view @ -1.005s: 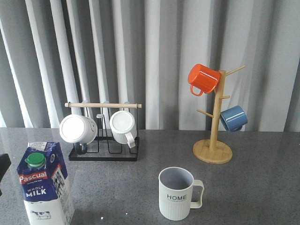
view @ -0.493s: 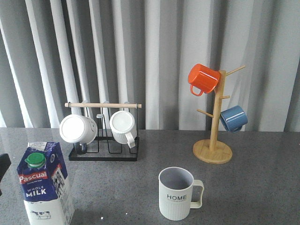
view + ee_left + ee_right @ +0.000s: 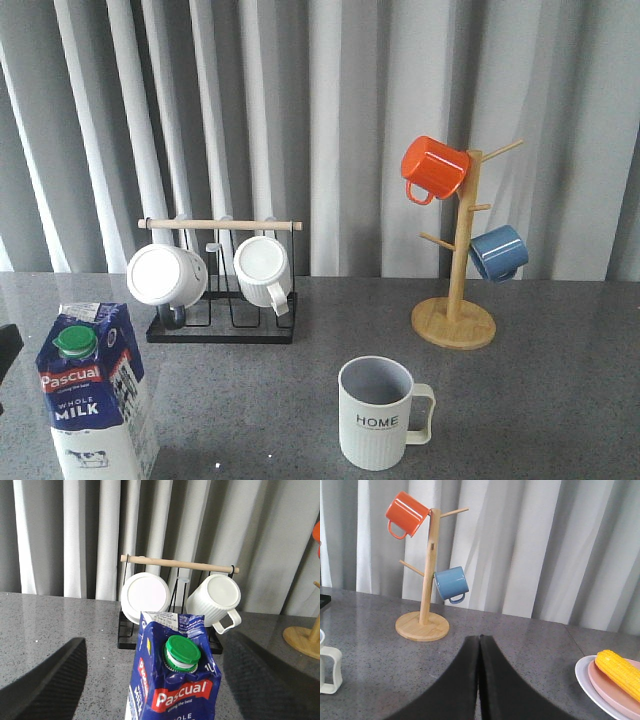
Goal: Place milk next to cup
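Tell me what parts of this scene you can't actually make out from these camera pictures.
- Milk: base cut off by the bottom edge in the front and left wrist views.
- Cup: only its handle shows in the right wrist view.
- Corn and its plates: cut off by the right wrist view's edge.

glossy stone table [image 3: 560, 400], wooden mug tree [image 3: 455, 290]

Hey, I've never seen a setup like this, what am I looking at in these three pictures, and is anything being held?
A two-armed table robot. One camera faces forward over the grey table; the others sit on each wrist. The left gripper is open, its fingers short of the blue-and-white milk carton, not visibly gripping. The right gripper is shut and empty. Also there: a pale ribbed mug lettered HOME, two white mugs on a black rack, orange and blue mugs on a wooden tree, and corn on a plate.
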Motion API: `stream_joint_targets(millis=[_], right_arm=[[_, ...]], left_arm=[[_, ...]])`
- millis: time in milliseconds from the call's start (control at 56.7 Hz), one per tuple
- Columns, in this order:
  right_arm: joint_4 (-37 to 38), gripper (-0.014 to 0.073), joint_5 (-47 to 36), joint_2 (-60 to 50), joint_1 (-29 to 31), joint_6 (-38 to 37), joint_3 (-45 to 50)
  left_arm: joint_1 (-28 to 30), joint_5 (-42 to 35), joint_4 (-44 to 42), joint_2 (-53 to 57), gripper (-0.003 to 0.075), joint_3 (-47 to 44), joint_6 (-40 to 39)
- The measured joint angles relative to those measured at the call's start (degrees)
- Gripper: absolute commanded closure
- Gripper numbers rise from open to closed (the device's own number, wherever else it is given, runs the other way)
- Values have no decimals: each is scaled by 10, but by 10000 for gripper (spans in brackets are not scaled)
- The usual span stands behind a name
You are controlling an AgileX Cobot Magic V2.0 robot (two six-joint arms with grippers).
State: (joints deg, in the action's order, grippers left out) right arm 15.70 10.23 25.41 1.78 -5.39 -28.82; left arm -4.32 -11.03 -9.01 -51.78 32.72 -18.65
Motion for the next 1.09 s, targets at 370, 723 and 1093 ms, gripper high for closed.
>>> stream_joint_targets(millis=[370,723,1093], right_arm=[[0,599,0,0,0,0,0],[0,599,0,0,0,0,0],[0,599,0,0,0,0,0]], left_arm=[[0,-1,0,0,172,0,-1],[0,0,-65,-21,-8,0,22],[0,0,-72,-74,50,0,-37]])
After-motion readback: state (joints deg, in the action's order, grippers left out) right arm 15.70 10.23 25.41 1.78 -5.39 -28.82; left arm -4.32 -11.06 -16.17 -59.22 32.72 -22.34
